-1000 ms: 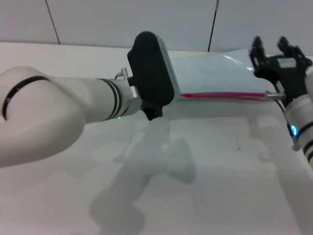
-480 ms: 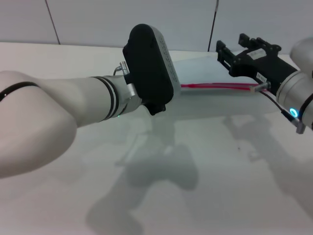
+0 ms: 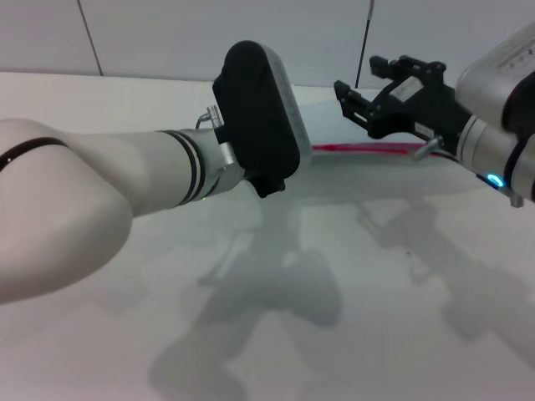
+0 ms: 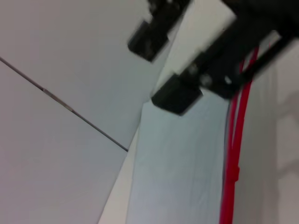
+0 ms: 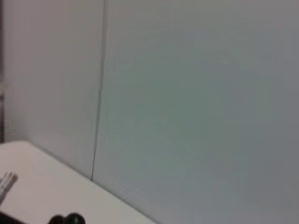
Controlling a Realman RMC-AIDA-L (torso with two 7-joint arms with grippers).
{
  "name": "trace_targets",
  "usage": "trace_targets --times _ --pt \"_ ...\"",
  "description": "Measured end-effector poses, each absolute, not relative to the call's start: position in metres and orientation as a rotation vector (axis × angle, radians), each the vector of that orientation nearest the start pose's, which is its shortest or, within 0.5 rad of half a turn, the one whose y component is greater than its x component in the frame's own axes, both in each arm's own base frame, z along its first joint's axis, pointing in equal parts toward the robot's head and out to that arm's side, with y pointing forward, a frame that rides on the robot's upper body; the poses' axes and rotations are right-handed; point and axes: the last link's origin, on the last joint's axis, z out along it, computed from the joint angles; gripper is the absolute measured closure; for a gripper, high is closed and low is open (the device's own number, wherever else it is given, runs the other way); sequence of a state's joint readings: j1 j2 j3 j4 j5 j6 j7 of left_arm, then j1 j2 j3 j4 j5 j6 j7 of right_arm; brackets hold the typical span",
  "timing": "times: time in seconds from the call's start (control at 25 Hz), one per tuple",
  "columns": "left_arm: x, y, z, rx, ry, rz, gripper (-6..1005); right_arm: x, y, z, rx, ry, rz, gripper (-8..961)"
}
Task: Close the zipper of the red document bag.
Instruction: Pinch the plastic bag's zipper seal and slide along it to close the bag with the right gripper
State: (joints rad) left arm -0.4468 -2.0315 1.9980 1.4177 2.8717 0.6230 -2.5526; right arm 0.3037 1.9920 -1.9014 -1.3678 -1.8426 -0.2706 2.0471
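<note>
Right end effector [image 3: 355,104]: swung from the tabletop's right edge inward along the far side over the last second, now tipped level above the red document bag [image 3: 322,113], fingers apart, nothing held. Left end effector [image 3: 255,117]: barely moved, poised over the bag's left part; finger state cannot be told. Bag at the far edge of the tabletop [image 3: 351,292], zipper [image 3: 368,150] along its lifted near side. Probably an approach to the slider; closing not yet begun.
</note>
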Motion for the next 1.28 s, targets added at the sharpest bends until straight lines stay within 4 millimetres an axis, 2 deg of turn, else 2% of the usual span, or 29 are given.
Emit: trace_targets --times 0.4,1.0,1.28 --pt "-0.120 0.368 -0.057 -2.327 0.149 0.171 960 0.141 0.365 -0.029 -2.319 0.210 0.370 412" --pt "-0.111 0.367 -0.054 -2.318 0.178 0.143 961 0.140 0.359 -0.048 -2.355 -0.047 0.174 449" --pt "-0.109 0.366 -0.053 -2.316 0.184 0.137 961 0.138 0.357 -0.054 -2.321 -0.134 0.138 466"
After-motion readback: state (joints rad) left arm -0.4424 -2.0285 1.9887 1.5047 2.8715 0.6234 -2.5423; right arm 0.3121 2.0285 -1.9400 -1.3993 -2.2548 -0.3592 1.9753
